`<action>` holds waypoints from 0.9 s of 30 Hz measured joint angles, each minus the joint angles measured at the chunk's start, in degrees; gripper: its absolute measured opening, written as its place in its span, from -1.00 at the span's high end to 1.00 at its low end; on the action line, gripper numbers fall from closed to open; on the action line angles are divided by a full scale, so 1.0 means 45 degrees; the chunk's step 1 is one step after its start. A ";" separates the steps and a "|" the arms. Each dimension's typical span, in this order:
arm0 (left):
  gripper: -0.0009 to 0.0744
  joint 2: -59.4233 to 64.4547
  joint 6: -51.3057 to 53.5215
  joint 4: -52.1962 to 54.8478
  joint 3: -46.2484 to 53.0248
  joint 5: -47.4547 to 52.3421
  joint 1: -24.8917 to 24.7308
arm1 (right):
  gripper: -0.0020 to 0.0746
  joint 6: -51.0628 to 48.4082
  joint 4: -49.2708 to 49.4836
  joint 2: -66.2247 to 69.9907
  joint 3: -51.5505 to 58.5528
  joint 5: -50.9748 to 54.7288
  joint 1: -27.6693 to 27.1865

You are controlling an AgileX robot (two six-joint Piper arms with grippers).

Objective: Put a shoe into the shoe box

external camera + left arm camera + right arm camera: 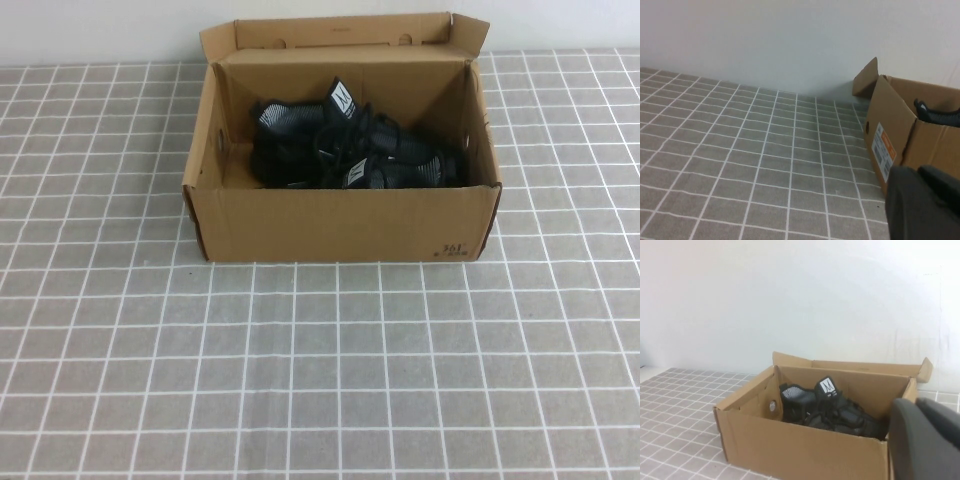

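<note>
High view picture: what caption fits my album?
Black shoes inside the open shoe box on a checked table.

There is one brown cardboard shoe box (340, 225), with its lid flap standing open. Inside the shoe box lie two black sneakers (350, 150), close together. Two white logo tabs (342, 100) show on them, one per sneaker.

Neither of your arms shows in the high view; both are pulled back out of its frame. Your left hand (925, 205) appears only in its own wrist view, as a dark bulk at the frame's lower corner, its fingers closed together and holding nothing. Your right hand (927, 440) shows the same way in the right wrist view, likewise closed and empty.
</note>
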 joint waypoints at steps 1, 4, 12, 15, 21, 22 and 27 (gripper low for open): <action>0.98 0.0000 0.0000 -0.0020 0.0000 0.0000 0.0000 | 0.99 -0.0142 -0.0188 -0.0097 0.0000 0.0026 -0.0110; 0.98 0.0000 0.0000 -0.0020 0.0000 0.0000 0.0000 | 0.99 -0.0603 -0.0629 -0.0510 0.0094 -0.0025 -0.1028; 0.98 0.0000 0.0000 -0.0020 0.0000 0.0000 0.0000 | 0.99 -0.0815 -0.1008 -0.1881 0.2705 -0.1207 -0.5413; 0.98 0.0000 0.0000 -0.0020 0.0000 0.0000 0.0000 | 0.99 -0.0815 -0.1019 -0.2969 0.4168 -0.1678 -0.5916; 0.98 0.0000 0.0000 -0.0020 0.0000 0.0000 0.0000 | 0.99 -0.0815 -0.0997 -0.3674 0.4998 -0.0673 -0.6024; 0.98 0.0000 0.0000 -0.0020 0.0000 0.0000 0.0000 | 0.99 -0.0815 -0.0957 -0.3674 0.4998 -0.0350 -0.6024; 0.98 0.0000 0.0000 -0.0049 0.0000 0.0000 0.0000 | 0.99 -0.0815 -0.0746 -0.3674 0.4998 0.2172 -0.6024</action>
